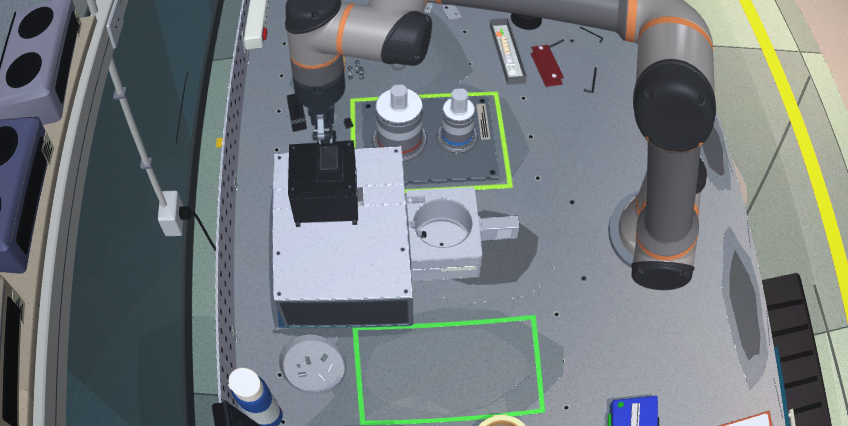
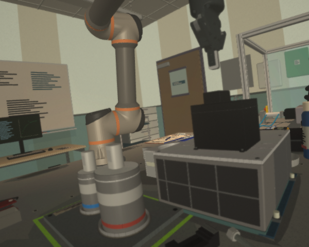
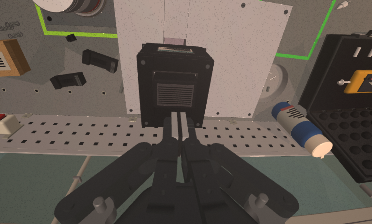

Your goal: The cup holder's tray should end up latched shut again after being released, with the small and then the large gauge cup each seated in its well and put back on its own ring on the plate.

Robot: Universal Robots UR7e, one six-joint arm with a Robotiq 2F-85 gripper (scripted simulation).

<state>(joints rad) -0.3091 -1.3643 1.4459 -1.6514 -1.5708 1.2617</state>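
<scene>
The grey cup holder housing (image 1: 342,231) sits mid-table with a black box (image 1: 322,183) on its top, and its tray (image 1: 446,231) stands out to the right with an empty round well. On the dark plate (image 1: 437,142) behind it, the large gauge cup (image 1: 399,118) stands on the red ring and the small gauge cup (image 1: 458,118) on the blue ring. The ribbed button (image 3: 175,95) on the black box lies just ahead of my fingertips. My gripper (image 3: 178,125) hangs high above the box's back edge, closed and holding nothing.
A perforated rail (image 3: 98,133) runs along the table's edge beside the housing. An empty green-outlined area (image 1: 449,368) lies in front of the housing. A blue-and-white bottle (image 1: 253,395), a round dish (image 1: 312,362) and an open black case (image 3: 349,105) stand nearby.
</scene>
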